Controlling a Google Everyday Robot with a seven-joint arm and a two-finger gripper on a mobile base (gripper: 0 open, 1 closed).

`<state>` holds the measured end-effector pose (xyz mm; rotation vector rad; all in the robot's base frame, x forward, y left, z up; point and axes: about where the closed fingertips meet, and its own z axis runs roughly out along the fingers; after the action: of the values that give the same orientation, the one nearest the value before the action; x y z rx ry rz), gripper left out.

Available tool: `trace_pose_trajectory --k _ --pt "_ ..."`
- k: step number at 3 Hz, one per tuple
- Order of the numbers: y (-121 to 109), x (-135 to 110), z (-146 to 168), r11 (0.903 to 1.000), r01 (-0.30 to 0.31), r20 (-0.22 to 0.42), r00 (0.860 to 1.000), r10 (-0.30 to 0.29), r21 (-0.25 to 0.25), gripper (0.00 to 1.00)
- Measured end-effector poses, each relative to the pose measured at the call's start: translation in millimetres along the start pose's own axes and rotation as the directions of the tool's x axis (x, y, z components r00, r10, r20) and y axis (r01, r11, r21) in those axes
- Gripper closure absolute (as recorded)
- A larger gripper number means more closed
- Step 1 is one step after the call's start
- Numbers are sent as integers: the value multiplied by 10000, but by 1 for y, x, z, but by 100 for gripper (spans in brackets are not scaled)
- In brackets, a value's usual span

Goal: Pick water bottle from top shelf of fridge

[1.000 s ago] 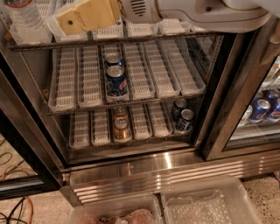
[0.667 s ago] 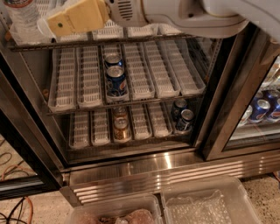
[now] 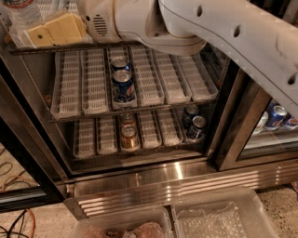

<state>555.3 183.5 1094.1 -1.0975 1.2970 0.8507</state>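
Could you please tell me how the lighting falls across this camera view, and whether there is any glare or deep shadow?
Camera view: the white arm is brightly lit, nearly washed out toward the right; the end effector, top left beside the water bottle, sits in warm light; the steel base panel shows bright reflected streaks; the lowest rack looks dimmer than the one above.

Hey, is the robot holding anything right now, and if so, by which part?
It cannot be told. The gripper is at the top shelf, right beside the water bottle's lower body, but no grip on it shows.
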Motion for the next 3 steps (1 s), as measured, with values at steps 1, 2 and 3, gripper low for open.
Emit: trace_pose_trajectory --k 1,2,3 --pt "3 -1 30 9993 14 268 9996 -4 -386 0" --pt "3 -1 30 9992 14 269 9996 -4 -387 0" --pt "6 -2 39 9977 52 557 9984 -14 -682 0"
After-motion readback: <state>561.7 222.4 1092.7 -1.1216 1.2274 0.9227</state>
